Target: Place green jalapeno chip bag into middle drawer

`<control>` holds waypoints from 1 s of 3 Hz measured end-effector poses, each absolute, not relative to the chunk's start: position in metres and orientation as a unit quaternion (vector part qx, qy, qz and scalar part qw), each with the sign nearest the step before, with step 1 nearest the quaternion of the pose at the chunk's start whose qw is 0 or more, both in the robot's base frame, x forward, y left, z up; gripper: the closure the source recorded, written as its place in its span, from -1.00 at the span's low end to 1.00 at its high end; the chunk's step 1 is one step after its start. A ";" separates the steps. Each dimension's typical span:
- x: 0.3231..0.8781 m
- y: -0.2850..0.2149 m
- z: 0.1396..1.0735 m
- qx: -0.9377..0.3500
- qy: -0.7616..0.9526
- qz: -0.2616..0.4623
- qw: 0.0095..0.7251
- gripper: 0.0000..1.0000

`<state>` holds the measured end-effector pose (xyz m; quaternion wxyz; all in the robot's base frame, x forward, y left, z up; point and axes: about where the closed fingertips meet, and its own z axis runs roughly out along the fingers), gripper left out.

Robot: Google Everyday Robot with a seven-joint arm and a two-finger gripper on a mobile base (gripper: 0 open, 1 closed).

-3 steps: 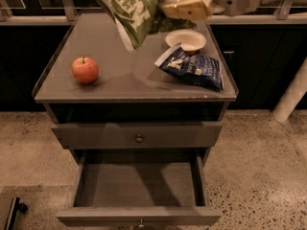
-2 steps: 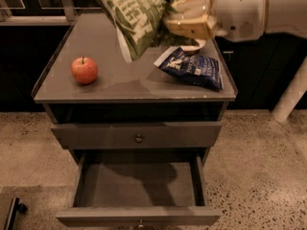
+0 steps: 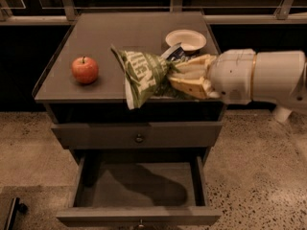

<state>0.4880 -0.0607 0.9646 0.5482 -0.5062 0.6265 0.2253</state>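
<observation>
Carrying is the step now: the hand pinches one end of the green chip bag, which hangs in the air over the front edge of the tabletop. Next, I think, it must descend above the open middle drawer, then release.

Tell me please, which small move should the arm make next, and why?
Probably lower the gripper downward. It is shut on the green jalapeno chip bag at the front edge of the cabinet top, and the middle drawer stands open below with a bare floor, so the bag likely must descend before release.
</observation>
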 end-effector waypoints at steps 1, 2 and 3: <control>0.479 -0.064 0.925 -0.479 0.654 0.243 0.533 1.00; 0.475 -0.064 0.916 -0.475 0.659 0.246 0.528 1.00; 0.472 -0.051 0.914 -0.495 0.651 0.246 0.520 1.00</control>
